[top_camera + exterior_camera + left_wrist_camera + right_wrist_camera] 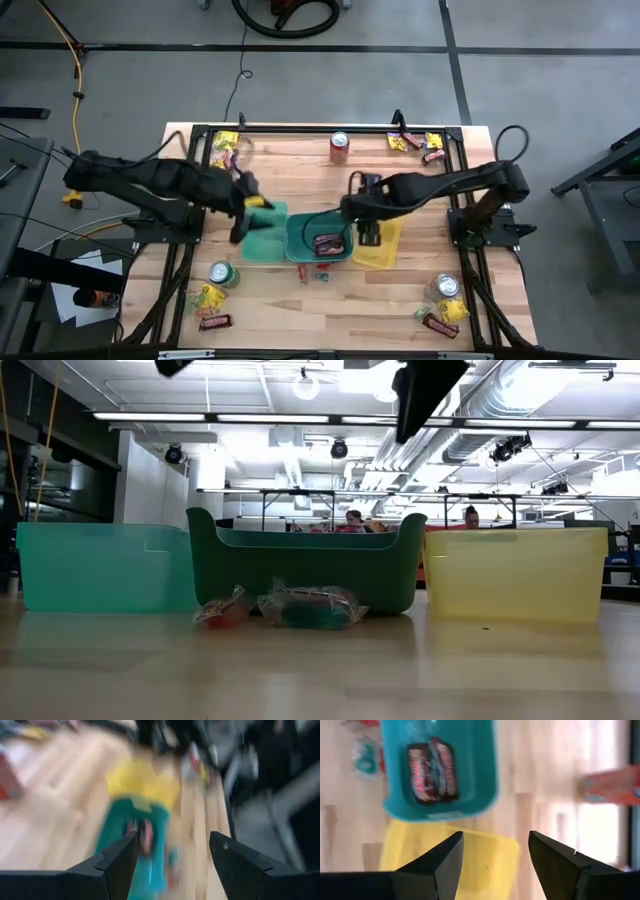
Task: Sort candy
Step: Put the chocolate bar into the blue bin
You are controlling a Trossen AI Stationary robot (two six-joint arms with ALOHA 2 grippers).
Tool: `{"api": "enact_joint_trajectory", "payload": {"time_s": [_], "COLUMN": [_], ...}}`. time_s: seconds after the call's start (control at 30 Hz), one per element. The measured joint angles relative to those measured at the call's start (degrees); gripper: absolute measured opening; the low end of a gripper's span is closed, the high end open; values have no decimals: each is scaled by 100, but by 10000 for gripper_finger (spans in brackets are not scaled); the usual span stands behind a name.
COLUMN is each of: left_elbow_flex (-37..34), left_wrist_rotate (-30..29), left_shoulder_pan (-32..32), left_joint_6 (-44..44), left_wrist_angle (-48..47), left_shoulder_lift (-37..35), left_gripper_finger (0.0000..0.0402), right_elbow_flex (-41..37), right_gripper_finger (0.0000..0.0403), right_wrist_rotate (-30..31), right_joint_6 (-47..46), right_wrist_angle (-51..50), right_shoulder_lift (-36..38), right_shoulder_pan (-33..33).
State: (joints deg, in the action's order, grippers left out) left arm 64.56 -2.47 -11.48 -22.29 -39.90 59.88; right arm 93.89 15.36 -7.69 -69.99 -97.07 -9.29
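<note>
Three bins stand in a row mid-table: a light green bin (262, 238), a dark teal bin (318, 243) and a yellow bin (380, 248). Dark brown-red bars (431, 770) lie inside the teal bin. Tiny clear wrappers (315, 272) (305, 606) rest on the wood at its near side. My left gripper (243, 205) (172, 837) hovers open and empty at the light green bin's far edge, with a yellow bit (260, 203) beside it. My right gripper (366, 235) (495, 837) hangs open and empty above the yellow bin (450, 852).
Candy heaps sit at the table's corners: far left (225, 148), far right (418, 145), near left (210, 300), near right (445, 315). A red can (340, 147) stands at the far edge, a green can (222, 273) near left, another can (445, 287) near right.
</note>
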Motion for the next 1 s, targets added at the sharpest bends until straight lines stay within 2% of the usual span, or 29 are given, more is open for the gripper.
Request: {"api": "enact_joint_trajectory", "payload": {"time_s": [0.17, 0.3, 0.53, 0.67, 0.83, 1.0], "left_elbow_flex": [1367, 1982, 2109, 2052, 2050, 1755], "left_wrist_rotate": [80, 196, 150, 87, 47, 141], "left_shoulder_pan": [-1000, -2069, -3991, -4742, -5165, -5122], "left_joint_6": [149, -369, -1643, -1983, -1409, -938], "left_wrist_angle": [-2189, -2997, -3009, -2774, -2728, -2301], "left_shoulder_lift": [1092, 1768, 2681, 3328, 4157, 4581], "left_gripper_finger": [234, 234, 234, 234, 234, 234], "right_elbow_flex": [0, 0, 2, 0, 0, 0], "right_gripper_finger": [220, 220, 220, 220, 220, 220], "right_wrist_rotate": [492, 721, 1156, 1169, 1164, 1162], "right_joint_6": [-324, -556, -632, -508, -386, -389], "right_wrist_angle": [-304, -296, -311, -311, -309, -307], "right_shoulder_lift": [599, 999, 1389, 1406, 1339, 1345], "right_shoulder_pan": [119, 196, 220, 220, 220, 220]}}
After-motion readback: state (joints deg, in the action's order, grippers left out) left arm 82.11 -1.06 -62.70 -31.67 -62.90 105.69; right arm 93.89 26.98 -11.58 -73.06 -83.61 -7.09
